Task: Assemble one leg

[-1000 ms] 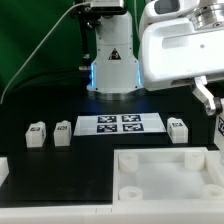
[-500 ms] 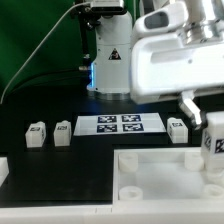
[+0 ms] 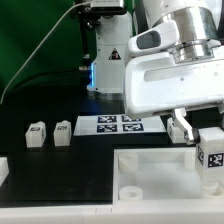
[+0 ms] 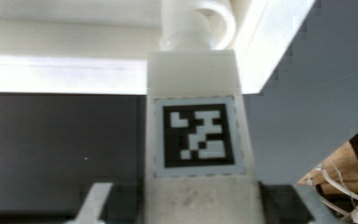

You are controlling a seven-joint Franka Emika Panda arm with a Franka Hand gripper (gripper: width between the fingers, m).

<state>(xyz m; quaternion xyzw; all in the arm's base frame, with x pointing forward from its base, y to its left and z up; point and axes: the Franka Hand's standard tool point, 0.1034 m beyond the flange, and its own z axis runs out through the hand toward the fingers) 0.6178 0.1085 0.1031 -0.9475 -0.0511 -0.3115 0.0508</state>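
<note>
Exterior view: gripper (image 3: 203,133) pinching upright leg (image 3: 213,158), tag facing camera, over white tray part (image 3: 150,172).

Black table (image 3: 60,165) with one leg (image 3: 36,133) beside a second leg (image 3: 63,132), the marker board (image 3: 118,124) and a white tray-like part (image 3: 150,157)

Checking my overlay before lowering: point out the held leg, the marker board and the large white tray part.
leg (image 3: 212,152): exterior view, on its marker tag.
marker board (image 3: 100,124): exterior view, on its uncovered flat face.
tray part (image 3: 150,156): exterior view, on its far rim.
</note>
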